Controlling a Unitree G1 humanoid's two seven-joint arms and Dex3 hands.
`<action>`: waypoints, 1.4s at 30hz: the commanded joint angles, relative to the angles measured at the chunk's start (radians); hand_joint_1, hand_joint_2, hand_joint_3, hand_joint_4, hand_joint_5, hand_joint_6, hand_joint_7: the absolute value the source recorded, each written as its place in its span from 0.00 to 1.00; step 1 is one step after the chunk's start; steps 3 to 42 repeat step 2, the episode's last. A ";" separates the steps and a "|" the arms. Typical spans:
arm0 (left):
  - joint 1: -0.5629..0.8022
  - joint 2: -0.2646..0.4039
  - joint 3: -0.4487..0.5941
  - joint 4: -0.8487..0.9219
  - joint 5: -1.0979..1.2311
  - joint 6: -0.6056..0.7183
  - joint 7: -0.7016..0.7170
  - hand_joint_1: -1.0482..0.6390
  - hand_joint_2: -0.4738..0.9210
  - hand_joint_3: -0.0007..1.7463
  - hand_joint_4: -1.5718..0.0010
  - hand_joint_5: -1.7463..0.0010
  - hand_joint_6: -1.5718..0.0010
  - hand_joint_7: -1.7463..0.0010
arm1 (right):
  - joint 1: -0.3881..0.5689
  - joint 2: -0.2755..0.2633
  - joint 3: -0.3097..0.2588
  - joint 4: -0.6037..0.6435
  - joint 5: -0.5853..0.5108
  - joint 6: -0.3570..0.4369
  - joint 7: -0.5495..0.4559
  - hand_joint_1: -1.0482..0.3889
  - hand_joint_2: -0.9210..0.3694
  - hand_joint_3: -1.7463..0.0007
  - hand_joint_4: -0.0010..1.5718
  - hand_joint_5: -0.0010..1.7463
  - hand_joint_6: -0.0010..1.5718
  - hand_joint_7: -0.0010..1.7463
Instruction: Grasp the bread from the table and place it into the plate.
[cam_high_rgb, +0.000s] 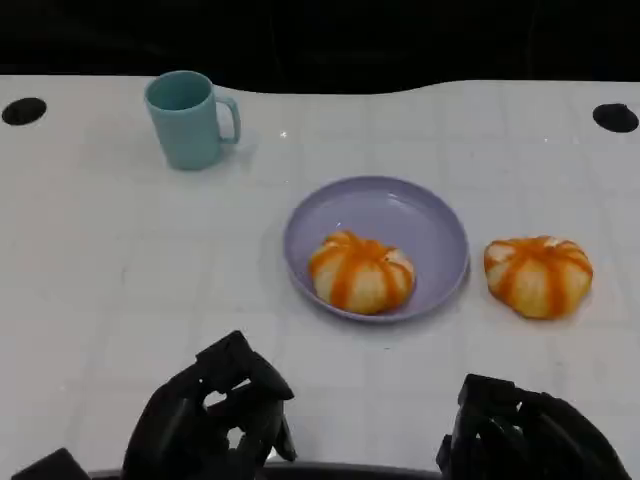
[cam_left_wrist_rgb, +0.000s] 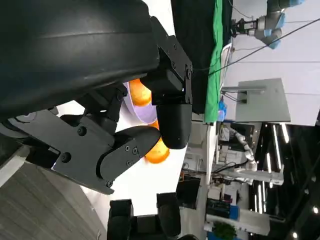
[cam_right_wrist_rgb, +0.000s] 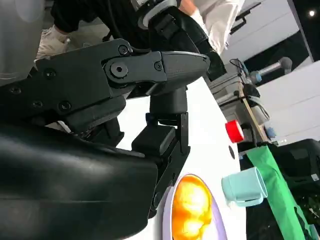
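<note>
Bread (cam_high_rgb: 538, 276) lies on the table right of the plate (cam_high_rgb: 400, 212) — another bun (cam_high_rgb: 361, 271) already inside. Right hand (cam_high_rgb: 525, 440) and left hand (cam_high_rgb: 215, 415) hang low, fingers curled, holding nothing. Risk: a hasty reach nudges the plate or squashes the soft bun.

A white counter (cam_high_rgb: 100, 300) with faint tile-like lines and two black round holes near its far corners. Beyond its far edge, darkness. The wrist views show a green cloth (cam_left_wrist_rgb: 214, 75), grey floor (cam_left_wrist_rgb: 40, 210) and strip lights (cam_left_wrist_rgb: 285, 132).
</note>
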 joint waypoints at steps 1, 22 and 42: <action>0.009 0.007 0.011 -0.016 0.012 0.005 -0.004 0.49 0.77 0.61 0.50 0.00 0.58 0.09 | 0.003 -0.005 -0.012 -0.008 0.009 -0.006 -0.004 0.25 0.00 0.84 0.55 0.89 0.50 0.76; 0.009 0.006 0.012 -0.016 0.016 0.002 -0.003 0.49 0.77 0.62 0.49 0.00 0.58 0.08 | 0.003 -0.004 -0.013 -0.008 0.012 -0.001 -0.005 0.25 0.00 0.84 0.55 0.89 0.50 0.76; 0.009 0.006 0.012 -0.016 0.016 0.002 -0.003 0.49 0.77 0.62 0.49 0.00 0.58 0.08 | 0.003 -0.004 -0.013 -0.008 0.012 -0.001 -0.005 0.25 0.00 0.84 0.55 0.89 0.50 0.76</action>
